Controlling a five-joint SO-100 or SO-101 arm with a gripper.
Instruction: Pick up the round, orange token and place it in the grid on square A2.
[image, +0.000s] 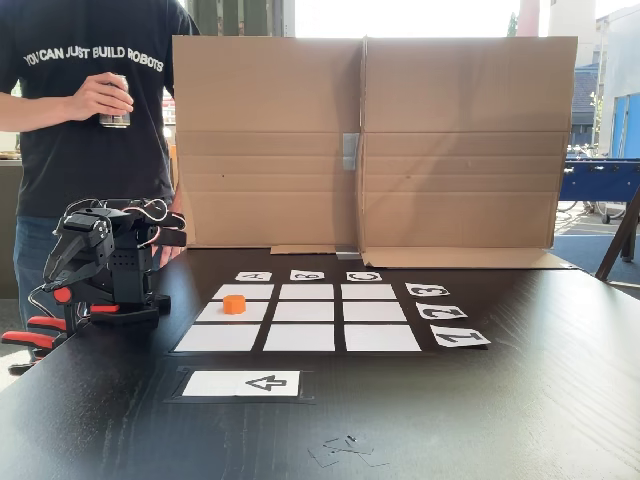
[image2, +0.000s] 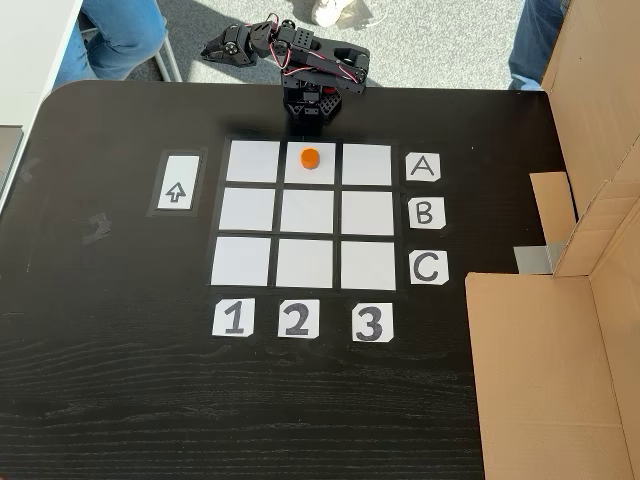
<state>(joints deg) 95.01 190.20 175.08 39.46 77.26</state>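
The orange token (image: 234, 304) (image2: 309, 158) lies flat on square A2 (image2: 310, 173), the middle cell of the grid's (image2: 305, 212) A row, as seen in both fixed views. Nothing touches it. The black arm (image: 105, 265) sits folded at the table edge just beyond the grid. Its gripper (image2: 216, 48) points away from the token and past the table edge. Its jaws are shut, and nothing shows in them.
Letter cards (image2: 424, 213) and number cards (image2: 297, 319) border the grid. An arrow card (image2: 177, 193) lies beside it. An unfolded cardboard box (image: 370, 140) walls off one table side. A person (image: 80, 110) holding a can stands behind the arm. Red clamps (image: 35, 335) grip the table edge.
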